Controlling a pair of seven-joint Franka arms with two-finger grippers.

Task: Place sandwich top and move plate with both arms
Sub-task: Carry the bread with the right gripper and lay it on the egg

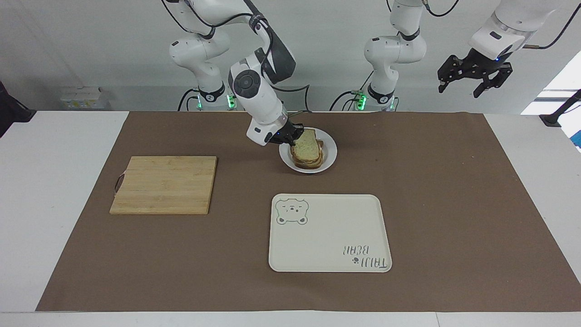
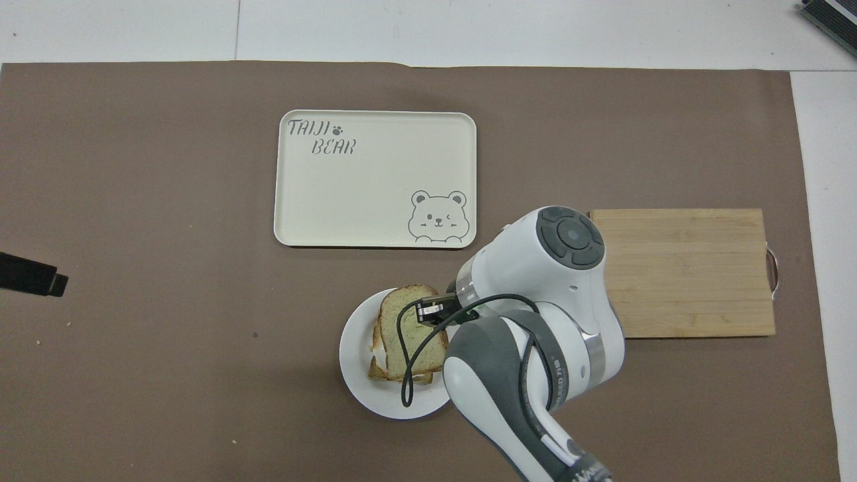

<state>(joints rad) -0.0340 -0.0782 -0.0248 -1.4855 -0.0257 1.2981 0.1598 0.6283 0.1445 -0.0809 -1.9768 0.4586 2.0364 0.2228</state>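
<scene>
Sandwich top (image 1: 305,144): facing view, it tilts over the lower slice on the plate (image 1: 329,156), one edge pinched by the right hand (image 1: 292,135); the left hand (image 1: 474,77) waits spread, high above the tabletop's end. Overhead view, the top (image 2: 410,331) covers the stack; level it and square the crusts before letting go.
</scene>
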